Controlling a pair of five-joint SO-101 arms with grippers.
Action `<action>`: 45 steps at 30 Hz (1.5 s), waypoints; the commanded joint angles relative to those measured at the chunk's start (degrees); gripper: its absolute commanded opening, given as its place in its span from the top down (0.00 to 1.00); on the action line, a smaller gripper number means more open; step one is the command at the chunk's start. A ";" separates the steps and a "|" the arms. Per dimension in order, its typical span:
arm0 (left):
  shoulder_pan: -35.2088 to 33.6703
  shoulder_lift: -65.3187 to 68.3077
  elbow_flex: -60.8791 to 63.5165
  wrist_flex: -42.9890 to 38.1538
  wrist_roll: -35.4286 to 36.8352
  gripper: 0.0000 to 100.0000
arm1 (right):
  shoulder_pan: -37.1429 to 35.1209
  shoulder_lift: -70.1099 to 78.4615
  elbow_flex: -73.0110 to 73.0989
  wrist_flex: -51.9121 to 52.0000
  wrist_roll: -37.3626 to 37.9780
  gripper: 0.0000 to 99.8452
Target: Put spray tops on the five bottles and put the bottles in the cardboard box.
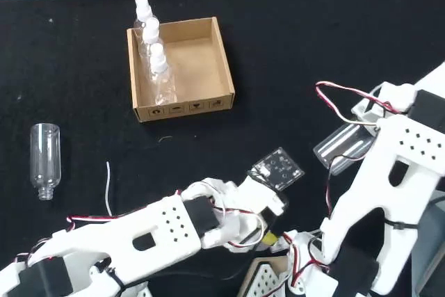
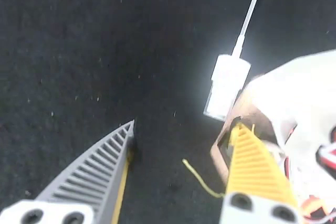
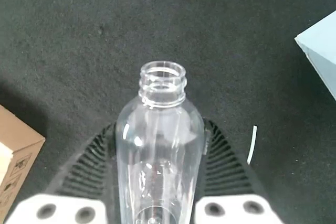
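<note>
My right gripper (image 3: 157, 182) is shut on a clear bottle (image 3: 159, 145) whose neck is uncapped; from above that bottle (image 1: 343, 144) is at the right arm, off the table. My left gripper (image 2: 184, 127) stands open low over the black table, nothing between its grey and yellow fingers. A white spray top (image 2: 227, 85) with its thin tube lies just beyond the yellow finger. The cardboard box (image 1: 208, 36) at the back holds three capped bottles (image 1: 158, 67) along its left wall. Another uncapped bottle (image 1: 45, 160) lies at the left.
A thin white tube (image 1: 108, 189) lies loose on the table ahead of the left arm (image 1: 153, 231). A corner of the box (image 3: 16, 153) and a pale blue object (image 3: 320, 51) show beside the held bottle.
</note>
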 commanded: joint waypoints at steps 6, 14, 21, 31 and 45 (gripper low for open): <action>1.45 -0.26 1.45 -8.00 0.79 0.73 | 2.81 -3.21 -4.09 -1.05 -0.35 0.99; 2.51 -0.26 1.80 -8.26 0.79 0.73 | 2.90 -3.21 -4.97 -1.05 -0.35 0.99; 4.79 -0.18 2.59 -8.53 0.53 0.73 | 6.42 -3.21 -6.02 -1.05 -0.35 0.99; 5.58 1.93 2.33 -8.62 0.44 0.73 | 7.21 -3.21 -6.11 -1.05 -0.35 0.99; 5.32 17.93 -9.01 -3.78 -0.35 0.73 | 7.21 -3.12 -5.93 -1.05 -0.35 0.99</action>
